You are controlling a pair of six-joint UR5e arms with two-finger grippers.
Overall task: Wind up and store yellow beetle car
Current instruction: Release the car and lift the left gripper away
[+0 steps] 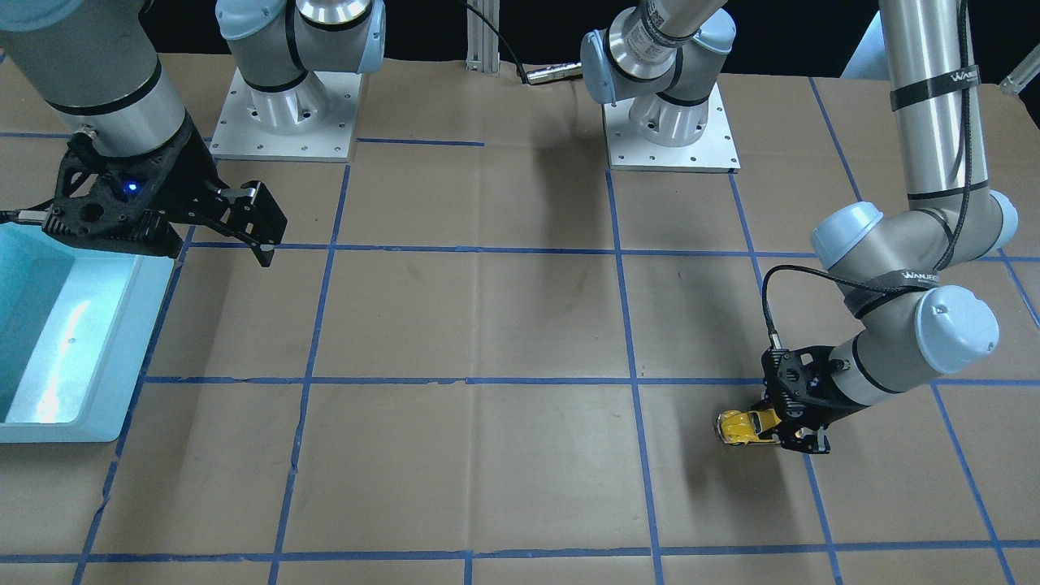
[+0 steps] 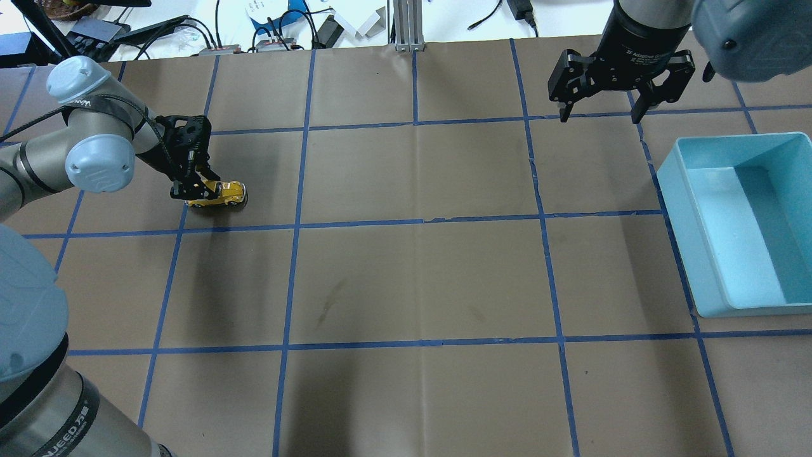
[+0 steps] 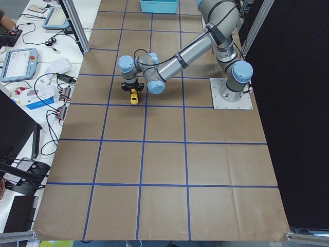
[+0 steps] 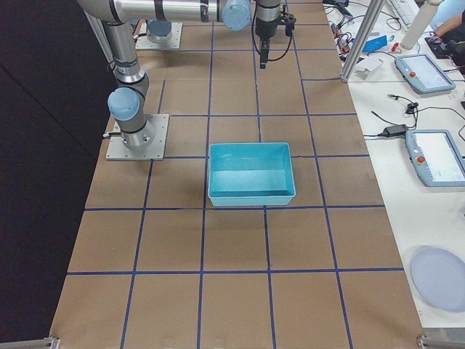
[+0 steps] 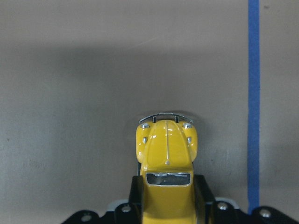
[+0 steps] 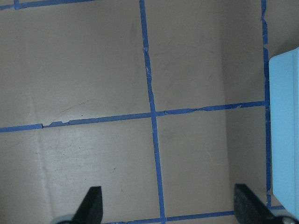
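The yellow beetle car (image 2: 219, 193) rests on the brown table at the far left, wheels on the surface; it also shows in the front view (image 1: 743, 426), the left view (image 3: 133, 96) and the left wrist view (image 5: 167, 154). My left gripper (image 2: 196, 189) is shut on the car's rear half, fingers (image 5: 202, 196) on both sides of the body. My right gripper (image 2: 599, 114) is open and empty, hovering at the far right, just behind the teal bin (image 2: 780, 143). Its fingertips (image 6: 93, 205) show wide apart in the right wrist view.
The teal bin (image 1: 106, 349) stands open at the table's right edge, nothing visible inside (image 4: 251, 196). Blue tape lines grid the table. Both arm bases (image 1: 670, 130) are bolted at the robot's side. Cables and devices lie beyond the far edge.
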